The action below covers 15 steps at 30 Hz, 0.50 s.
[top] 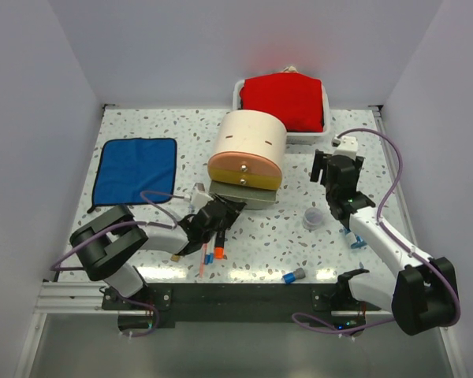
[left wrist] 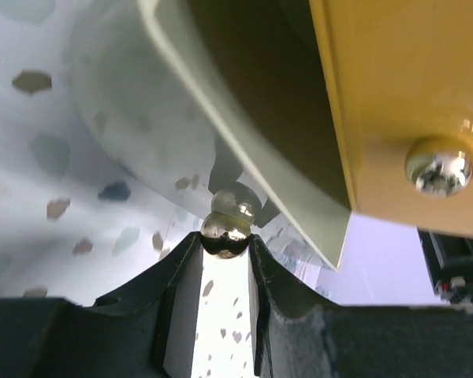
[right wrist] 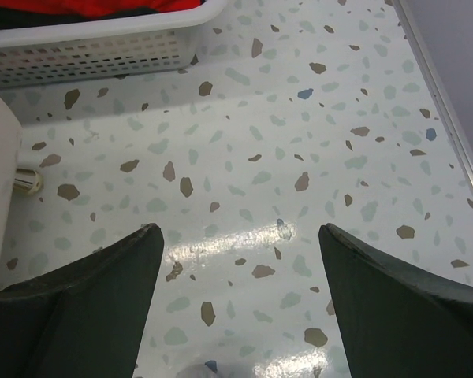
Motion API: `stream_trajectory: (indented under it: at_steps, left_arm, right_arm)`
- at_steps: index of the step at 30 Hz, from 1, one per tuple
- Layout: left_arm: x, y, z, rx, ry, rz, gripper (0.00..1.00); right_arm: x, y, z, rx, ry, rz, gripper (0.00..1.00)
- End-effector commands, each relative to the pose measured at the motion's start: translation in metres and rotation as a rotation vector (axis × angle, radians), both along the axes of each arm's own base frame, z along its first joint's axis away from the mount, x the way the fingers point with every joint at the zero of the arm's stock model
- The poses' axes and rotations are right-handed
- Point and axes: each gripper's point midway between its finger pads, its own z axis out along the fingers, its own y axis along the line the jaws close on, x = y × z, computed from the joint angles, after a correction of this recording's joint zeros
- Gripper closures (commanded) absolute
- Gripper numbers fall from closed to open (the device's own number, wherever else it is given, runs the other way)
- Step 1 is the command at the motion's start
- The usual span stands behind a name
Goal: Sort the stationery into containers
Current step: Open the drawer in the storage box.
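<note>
Gold-toned metal: the small shiny round knob on the lowest yellow-orange drawer of the cream half-cylinder desktop unit, mid-counter. The left claw is narrowed onto it, black fingers touching the ball on both sides. In the top view the drawer looks drawn partly toward the near edge; how far, cannot tell.

Handling, judged: the knob is hard, smooth and rounded, so slippery under flat pads. The grip sits best behind the ball's widest part, with a pull straight along the drawer's travel. The unit looks like light plastic and may slide on the speckled counter rather than release the drawer.

The right claw stands wide with nothing in it, over bare counter right of the unit, near the white slotted basket with the red cloth.

Stationery lies loose on the near counter:
- Thin orange, red and blue pens, just beside the left claw. Light, stiff, prone to roll; pinch mid-barrel, across the length.
- Small clear plastic cup, to the right. Thin, likely to tip or crush; take it by the rim wall.
- Blue clip by the right arm, and blue-grey cap piece at the near edge. Tiny and low, hard to get under.
</note>
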Motion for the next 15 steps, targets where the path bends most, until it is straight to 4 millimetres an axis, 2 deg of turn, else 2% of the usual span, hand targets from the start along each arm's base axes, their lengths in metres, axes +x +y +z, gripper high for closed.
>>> stream_trajectory:
  at_steps: [1, 8, 9, 10, 12, 13, 15]
  left_arm:
    - [-0.035, 0.0, -0.004, 0.069, 0.011, -0.086, 1.0]
    - [-0.044, 0.017, -0.008, 0.113, 0.017, -0.083, 1.0]
    - [-0.042, 0.018, -0.008, 0.119, 0.015, -0.077, 0.95]
    - [-0.041, 0.019, -0.01, 0.126, 0.014, -0.076, 0.81]
    - [-0.034, 0.021, -0.009, 0.123, 0.009, -0.064, 0.67]
    - [-0.032, 0.022, -0.009, 0.131, 0.003, -0.064, 0.54]
    - [-0.025, 0.024, -0.007, 0.142, -0.017, -0.06, 0.47]
  right_arm:
    - [0.002, 0.003, 0.009, 0.037, -0.062, 0.01, 0.16]
    - [-0.002, 0.005, 0.007, 0.048, -0.069, 0.025, 0.17]
    - [-0.001, 0.006, 0.008, 0.055, -0.074, 0.026, 0.17]
    - [-0.001, 0.006, 0.008, 0.056, -0.075, 0.025, 0.17]
    - [-0.001, 0.006, 0.01, 0.059, -0.086, 0.024, 0.17]
    - [-0.002, 0.005, 0.009, 0.056, -0.086, 0.025, 0.17]
    - [-0.003, 0.005, 0.011, 0.05, -0.094, 0.03, 0.16]
